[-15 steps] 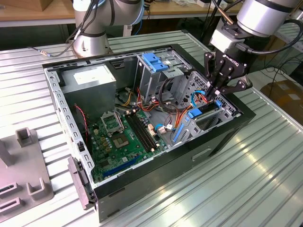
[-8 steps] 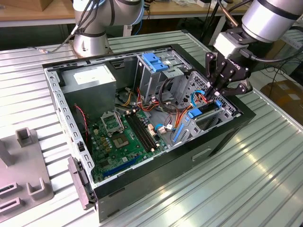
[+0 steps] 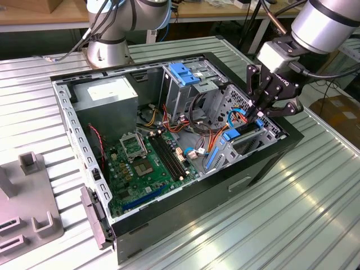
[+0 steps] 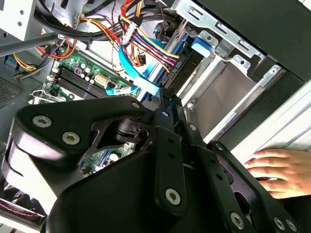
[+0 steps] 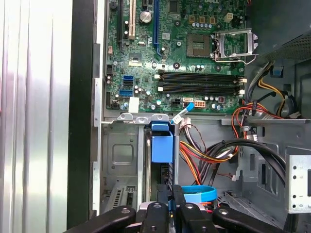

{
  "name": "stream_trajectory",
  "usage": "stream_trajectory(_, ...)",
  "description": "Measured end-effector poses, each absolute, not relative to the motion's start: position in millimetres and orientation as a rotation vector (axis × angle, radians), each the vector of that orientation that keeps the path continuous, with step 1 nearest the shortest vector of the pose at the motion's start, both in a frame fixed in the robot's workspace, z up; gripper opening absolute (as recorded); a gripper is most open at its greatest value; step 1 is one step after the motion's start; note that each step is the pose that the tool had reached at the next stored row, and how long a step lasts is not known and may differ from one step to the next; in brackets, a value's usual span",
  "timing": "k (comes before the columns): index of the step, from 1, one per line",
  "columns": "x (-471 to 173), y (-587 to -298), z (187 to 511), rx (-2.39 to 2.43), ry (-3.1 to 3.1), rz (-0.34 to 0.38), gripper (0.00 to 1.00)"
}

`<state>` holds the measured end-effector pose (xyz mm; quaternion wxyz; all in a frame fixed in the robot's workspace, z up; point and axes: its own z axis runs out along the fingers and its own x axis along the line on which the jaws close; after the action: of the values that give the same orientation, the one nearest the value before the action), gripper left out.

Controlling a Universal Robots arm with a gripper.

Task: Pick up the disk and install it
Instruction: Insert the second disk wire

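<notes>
While the disk (image 5: 162, 145) stands on edge, partly down its bay in the open PC case (image 3: 264, 163), the gripper (image 5: 170, 196) has its shut fingers pressed on its top edge, prob. to push it down.

- Probably a robotics lab or test workshop.
- An opened computer case (image 3: 169, 152) lies on a ribbed aluminium table (image 3: 315, 191).
- At 11 o'clock from the case, a second robot base (image 3: 107, 50) is bolted down.
- Wooden benches (image 3: 34, 14) and trailing cables (image 3: 79, 39) stand behind.
</notes>
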<state>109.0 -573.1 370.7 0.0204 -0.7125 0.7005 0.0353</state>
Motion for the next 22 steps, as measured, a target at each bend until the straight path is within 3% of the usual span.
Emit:
stream_trajectory(8, 108.7, -575.0, 370.4, -2.202, 2.165, 0.123, 0.16)
stream_trajectory(12, 108.1, -582.8, 370.2, -2.172, 2.13, 0.18, 0.16)
stream_trajectory(22, 102.4, -586.3, 366.6, -2.163, 2.098, 0.153, 0.16)
